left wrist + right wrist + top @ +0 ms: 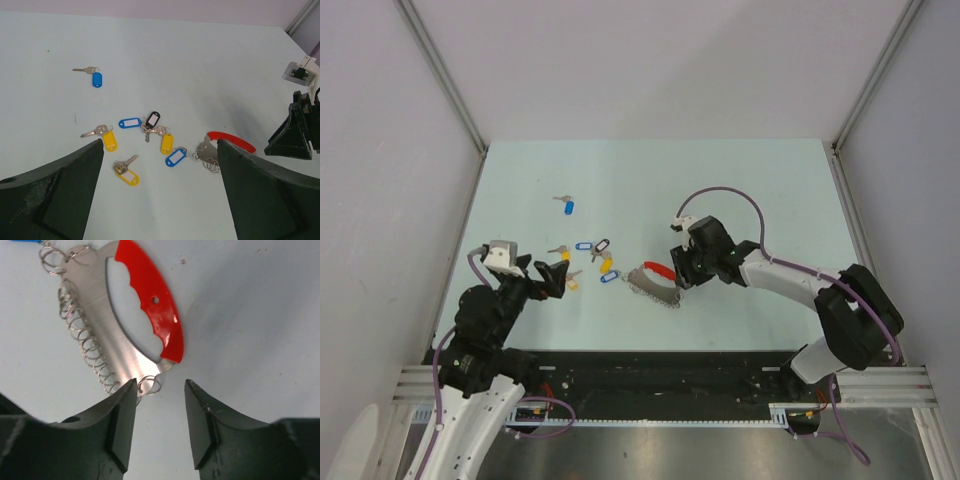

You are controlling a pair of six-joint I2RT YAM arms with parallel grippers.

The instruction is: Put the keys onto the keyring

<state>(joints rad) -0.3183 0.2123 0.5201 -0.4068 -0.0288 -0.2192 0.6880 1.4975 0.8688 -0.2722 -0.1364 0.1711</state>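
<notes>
The keyring [653, 279] lies flat on the table: a red plastic arc [152, 300] on a metal blade [100, 335] edged with small wire rings. My right gripper [160, 385] is open and empty at its near end. One small ring [150, 385] lies against the left fingertip [127, 390]. The keys lie loose to the left: a blue-tagged one [567, 206] apart at the back, and a cluster [595, 255] of blue, yellow and black tags. My left gripper [552, 276] is open, above the table left of the cluster. Its view shows a yellow-tagged key [127, 175] between the fingers.
The right gripper [295, 135] shows in the left wrist view beside the keyring [232, 140]. Grey walls stand round the pale table [760, 190]. A metal rail [670, 385] runs along the near edge by the arm bases.
</notes>
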